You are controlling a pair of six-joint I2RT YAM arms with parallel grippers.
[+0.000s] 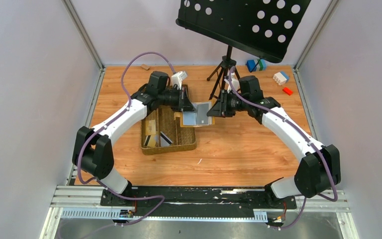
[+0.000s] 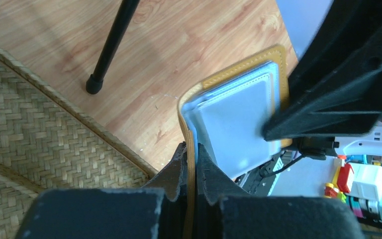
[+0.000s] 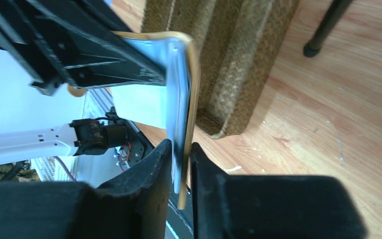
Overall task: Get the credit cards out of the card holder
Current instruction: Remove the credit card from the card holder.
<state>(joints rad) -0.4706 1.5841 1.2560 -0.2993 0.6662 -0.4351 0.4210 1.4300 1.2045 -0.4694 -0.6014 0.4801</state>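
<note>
Mustard-yellow card holder (image 1: 197, 115) hanging spread open above desk (image 1: 238, 149), just beside woven tray (image 1: 171, 148). Left tool (image 2: 191, 149) pinching one flap, right tool (image 3: 180, 147) pinching other. Risk: either grip slipping on thin leather, holder flopping shut or dropping.

The near and right stretch of the wooden tabletop (image 1: 248, 154) lay open, wide enough for either arm to sweep through. Left of centre, the brown woven compartment tray (image 1: 169, 148) blocked low passage with its raised walls. Just beside its far right corner, the open mustard-yellow card holder (image 1: 197, 115) hung between the left gripper (image 1: 186, 110) and the right gripper (image 1: 212, 110), closing the gap between them. Farther back, the black tripod legs (image 1: 222, 69) stood close behind the right gripper, and the black perforated music-stand desk (image 1: 238, 30) overhung the far side. Coloured toy blocks (image 1: 280, 77) cluttered the far right corner.
</note>
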